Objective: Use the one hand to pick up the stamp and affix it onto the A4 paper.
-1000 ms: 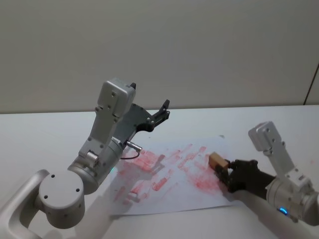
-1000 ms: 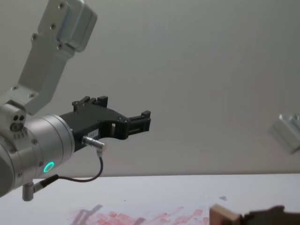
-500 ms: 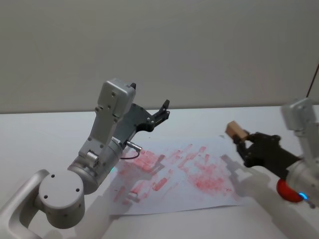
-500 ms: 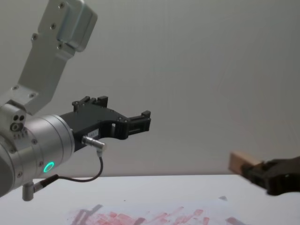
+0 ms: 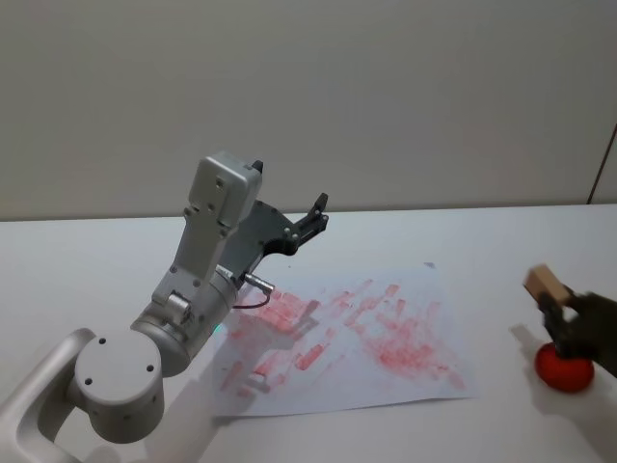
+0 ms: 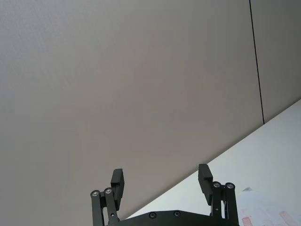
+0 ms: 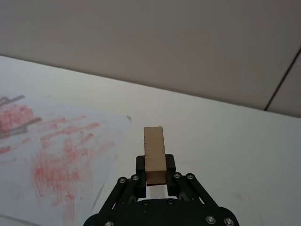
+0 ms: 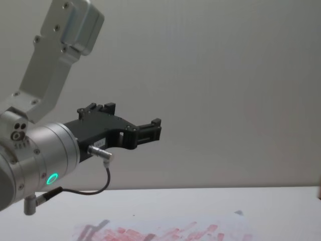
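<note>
The A4 paper [image 5: 357, 338], white with many red-pink smudged marks, lies on the table in front of me; its edge also shows in the chest view [image 8: 165, 232] and the right wrist view [image 7: 51, 141]. My right gripper [image 5: 553, 303] is off the sheet's right side, shut on the small tan wooden stamp [image 5: 543, 282]. In the right wrist view the stamp [image 7: 154, 153] stands upright between the black jaws of that gripper [image 7: 155, 170]. My left gripper [image 5: 313, 214] is held high over the table's back left, open and holding nothing [image 6: 161, 181].
A round red pad [image 5: 564, 367] sits on the table directly under the right gripper, right of the paper. The large left arm [image 5: 198, 289] hangs over the sheet's left part. The white tabletop [image 7: 225, 141] stretches back to a plain wall.
The right gripper lifted the stamp off the paper's right part and carried it rightward, off the sheet, to above the red pad. The left arm has not moved.
</note>
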Controlling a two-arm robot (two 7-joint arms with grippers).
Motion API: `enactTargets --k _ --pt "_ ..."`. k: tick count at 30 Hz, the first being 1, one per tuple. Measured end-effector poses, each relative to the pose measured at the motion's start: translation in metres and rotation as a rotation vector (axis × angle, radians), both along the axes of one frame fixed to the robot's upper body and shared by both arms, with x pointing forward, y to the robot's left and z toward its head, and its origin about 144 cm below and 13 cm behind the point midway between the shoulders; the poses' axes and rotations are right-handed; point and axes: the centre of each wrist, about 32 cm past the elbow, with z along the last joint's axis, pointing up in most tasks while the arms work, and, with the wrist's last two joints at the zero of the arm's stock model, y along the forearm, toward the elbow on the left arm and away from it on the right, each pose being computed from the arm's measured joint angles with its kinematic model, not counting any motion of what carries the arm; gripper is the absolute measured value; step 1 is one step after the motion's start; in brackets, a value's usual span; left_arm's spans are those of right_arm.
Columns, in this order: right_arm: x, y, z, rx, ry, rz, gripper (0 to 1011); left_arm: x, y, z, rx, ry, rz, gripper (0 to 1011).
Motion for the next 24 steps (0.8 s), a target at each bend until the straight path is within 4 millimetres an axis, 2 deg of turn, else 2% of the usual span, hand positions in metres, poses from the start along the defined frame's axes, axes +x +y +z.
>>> enactTargets --k 9,15,24 --pt "-0.026 -0.024 -0.011 -0.031 0.096 -0.065 214 0.000 0.000 0.000 0.000 0.000 0.000 1001" --pt "-0.031 -0.031 -0.016 -0.049 0.135 -0.073 214 0.000 0.000 0.000 0.000 0.000 0.000 1001" --pt "-0.028 -0.034 -0.021 -0.062 0.156 -0.058 214 0.000 0.000 0.000 0.000 0.000 0.000 1001"
